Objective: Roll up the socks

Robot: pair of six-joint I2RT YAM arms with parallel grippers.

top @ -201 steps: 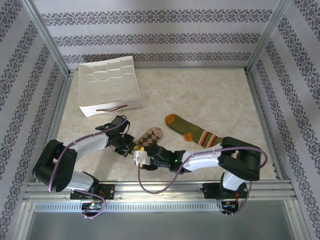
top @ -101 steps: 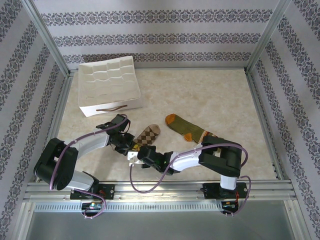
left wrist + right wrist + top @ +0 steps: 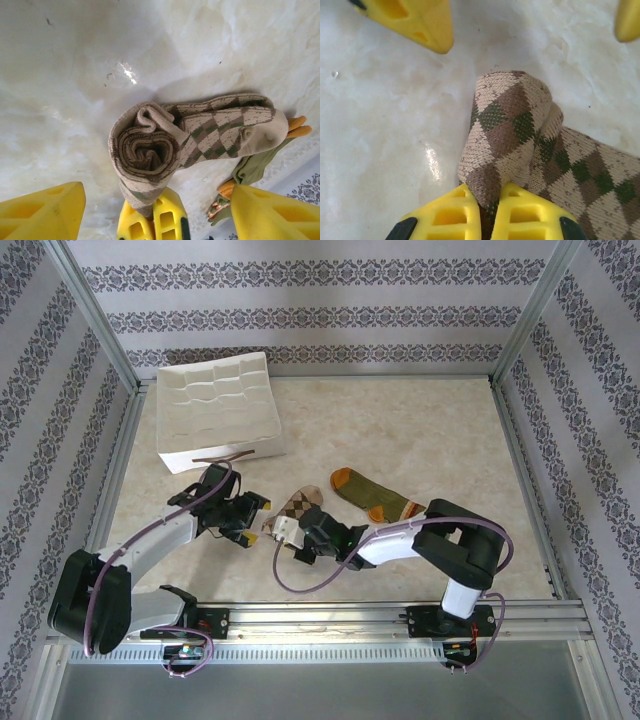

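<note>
right fingers [image 3: 462, 214], against half a second ago: sitting farther from the near edge and closer in on the argyle sock [image 3: 220, 132], which is showing shorter as more of it is wound up.
left fingers [image 3: 47, 212], against half a second ago: lying drawn back a little to the left, away from the roll.
right fingers, grip: pressing together on the rolled end of the argyle sock, pinching the knit between the two yellow tips.
left fingers, grip: standing wide apart, holding nothing, flanking the roll on both sides without touching it.
argyle sock, place: lying on the bench [image 3: 420, 430] near its front, between the two arms; the end away from the toe winding into a tight spiral, the pale toe end stretching out flat toward the back.
olive sock [image 3: 385, 502], place: lying flat just to the right of the argyle sock, orange toe pointing back and left, striped cuff running up to the right arm.
white tray [image 3: 215, 405], place: resting at the back left of the bench, well apart from both socks.
</note>
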